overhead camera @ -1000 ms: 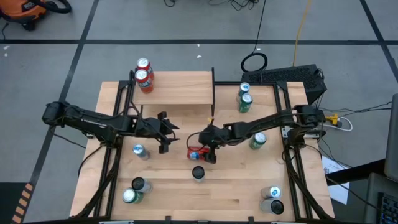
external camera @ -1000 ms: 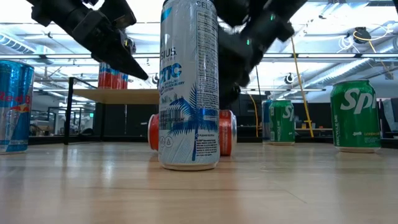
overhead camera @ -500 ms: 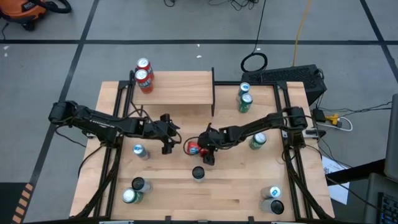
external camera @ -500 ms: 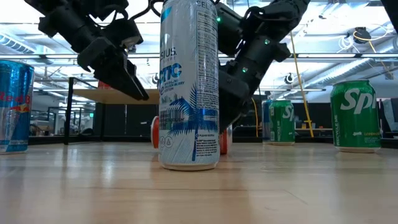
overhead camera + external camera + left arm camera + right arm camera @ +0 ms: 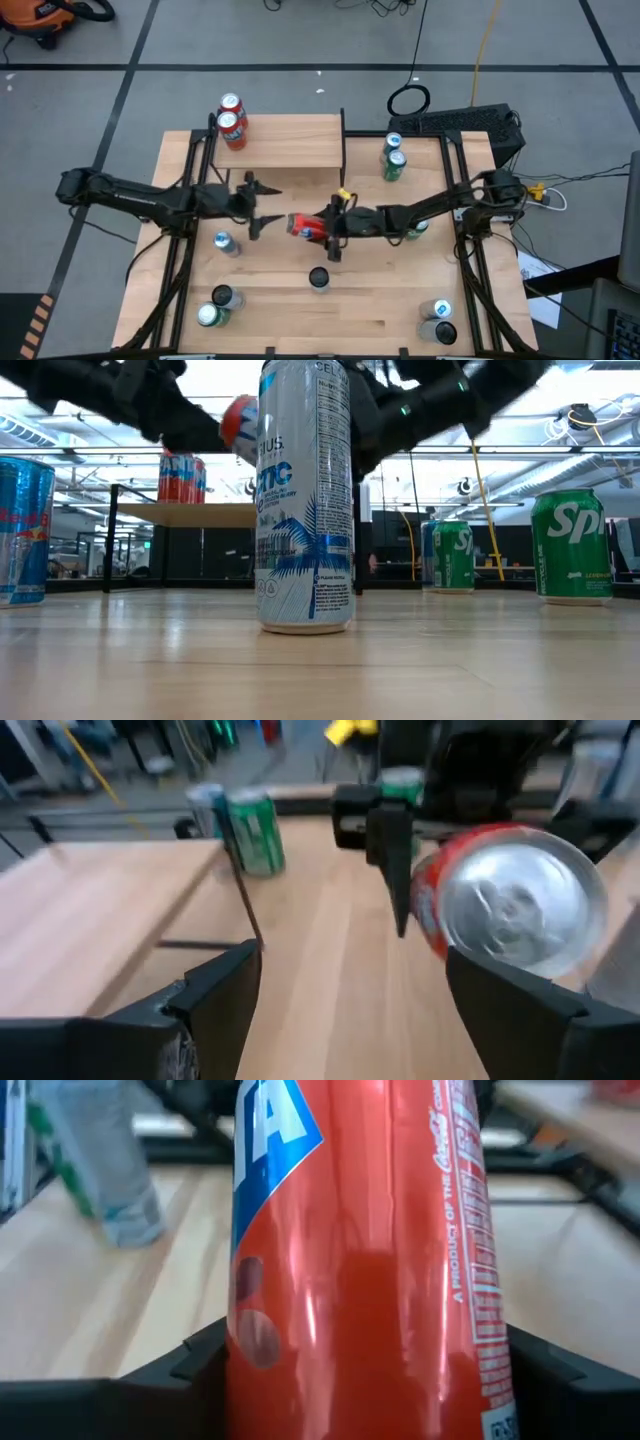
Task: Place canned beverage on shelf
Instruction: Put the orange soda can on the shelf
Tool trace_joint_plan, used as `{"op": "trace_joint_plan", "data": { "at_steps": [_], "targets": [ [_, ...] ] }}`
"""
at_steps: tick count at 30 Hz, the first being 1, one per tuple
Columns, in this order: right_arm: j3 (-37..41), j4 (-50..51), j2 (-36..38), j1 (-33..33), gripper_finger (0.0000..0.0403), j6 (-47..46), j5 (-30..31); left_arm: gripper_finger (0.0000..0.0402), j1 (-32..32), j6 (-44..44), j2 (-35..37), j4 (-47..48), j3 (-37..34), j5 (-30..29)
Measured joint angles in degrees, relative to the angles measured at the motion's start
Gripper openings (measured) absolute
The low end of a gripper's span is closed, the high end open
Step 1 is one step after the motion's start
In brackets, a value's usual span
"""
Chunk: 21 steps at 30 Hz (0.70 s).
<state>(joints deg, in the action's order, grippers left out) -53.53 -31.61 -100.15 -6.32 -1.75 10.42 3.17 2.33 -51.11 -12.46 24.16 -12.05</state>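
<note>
A red can (image 5: 303,224) lies level in the air over the table's middle, shut in my right gripper (image 5: 326,227). It fills the right wrist view (image 5: 370,1250). Its silver end (image 5: 520,910) faces my left gripper (image 5: 256,205), which is open and empty just to its left, its fingers standing apart (image 5: 350,990). In the low view the can (image 5: 238,422) shows high up behind a tall white can. The shelf (image 5: 290,142), a light-wood board with black uprights, stands at the far edge and bears two red cans (image 5: 231,122) at its left end. My right gripper pinches the red can's side wall (image 5: 250,1350) between its two fingers (image 5: 200,1370), one on the can's far side and one on its near side. It comes from the table's right. The can is lifted clear and lies level, its silver end toward the table's left.
A tall white can (image 5: 318,278) stands near the front middle. A blue can and a green can (image 5: 392,160) stand at the far right and another (image 5: 415,228) green one by my right arm. A blue can (image 5: 222,243) stands left of centre. More cans stand at the near left (image 5: 212,308) and near right (image 5: 437,320).
My right gripper has lifted the red can clear of the table, where it lay on its side, and carried it up and a little toward the table's left and far edge. My left gripper has risen and drawn back slightly toward the left edge.
</note>
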Motion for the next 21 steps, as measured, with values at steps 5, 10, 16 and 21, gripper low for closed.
{"op": "trace_joint_plan", "data": {
  "at_steps": [5,10,16,21],
  "targets": [
    [8.5,-22.2,-0.1,3.2,0.0278,0.6,0.8,0.0312,-0.3,1.2,6.9,-15.1,-8.6,1.8],
    [10.6,-33.0,0.1,4.7,0.0280,4.7,-1.4,0.0312,-1.1,1.6,5.9,-26.3,-11.6,3.5],
    [8.5,-32.9,-0.2,5.0,0.0281,8.1,-4.7,0.0312,-2.8,1.5,-1.2,-36.7,-11.6,8.9],
    [8.2,-32.6,-0.3,5.2,0.0282,8.5,-4.7,0.0312,-3.2,3.0,-8.3,-45.4,-11.3,10.0]
  ]
}}
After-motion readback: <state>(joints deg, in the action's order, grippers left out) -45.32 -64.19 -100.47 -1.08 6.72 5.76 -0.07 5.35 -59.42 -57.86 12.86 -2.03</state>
